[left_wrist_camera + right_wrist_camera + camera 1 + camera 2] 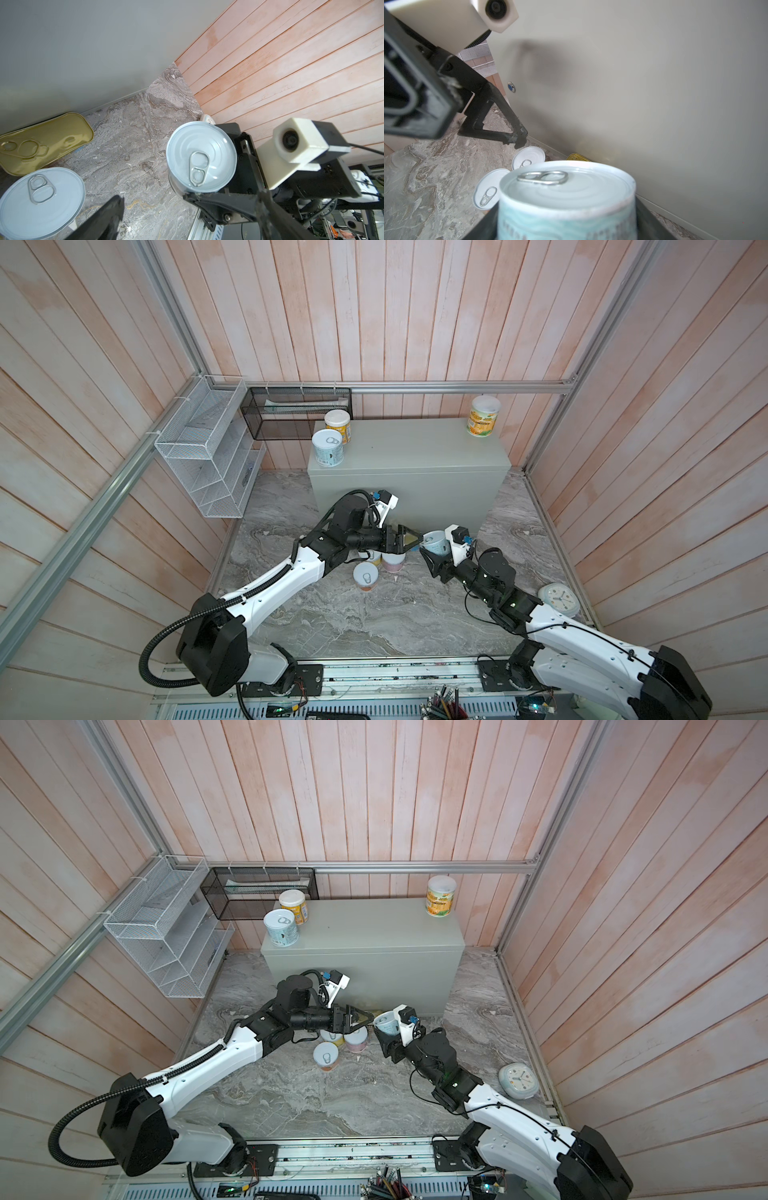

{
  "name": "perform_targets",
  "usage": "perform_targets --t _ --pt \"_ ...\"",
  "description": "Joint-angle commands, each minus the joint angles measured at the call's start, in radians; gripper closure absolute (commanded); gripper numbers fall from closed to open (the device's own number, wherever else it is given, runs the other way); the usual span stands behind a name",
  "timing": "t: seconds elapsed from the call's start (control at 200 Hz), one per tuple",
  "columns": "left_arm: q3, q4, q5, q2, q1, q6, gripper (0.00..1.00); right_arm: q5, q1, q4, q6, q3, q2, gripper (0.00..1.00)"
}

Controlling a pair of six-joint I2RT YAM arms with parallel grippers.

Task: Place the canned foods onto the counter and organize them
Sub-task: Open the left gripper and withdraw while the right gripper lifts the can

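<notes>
The right gripper (435, 548) clamps a pale blue can (434, 540) in front of the counter (415, 448), the spread-open left gripper (417, 544) just to its left; lifting it level and high should clear the counter edge.

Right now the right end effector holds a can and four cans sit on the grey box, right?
Not four, three: a blue can and a yellow can at the grey box's left end, a yellow-green can at its far right, as both top views show. The rest is right.
</notes>
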Motion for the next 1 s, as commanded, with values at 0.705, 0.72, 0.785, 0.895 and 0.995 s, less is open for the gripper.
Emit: perform_targets --t 0.705,0.72,0.785,0.895,0.995 --pt "-0.275 0.24 -0.261 -0.127 0.004 0.11 0.0 -0.003 -0.04 -0.12 0.092 0.065 -0.208 0.4" --pt "-0.281 0.246 -0.264 -0.13 0.004 0.113 0.0 -0.007 -0.041 -0.126 0.093 0.071 -0.205 0.4" --pt "-0.309 0.271 -0.281 -0.141 0.004 0.114 0.0 -0.015 -0.045 -0.145 0.094 0.091 -0.199 0.4" --pt "-0.342 0.299 -0.298 -0.159 0.004 0.113 0.0 -0.032 -0.054 -0.156 0.102 0.113 -0.2 0.4" --pt "-0.368 0.32 -0.32 -0.173 0.004 0.121 0.0 -0.048 -0.063 -0.169 0.103 0.139 -0.209 0.4"
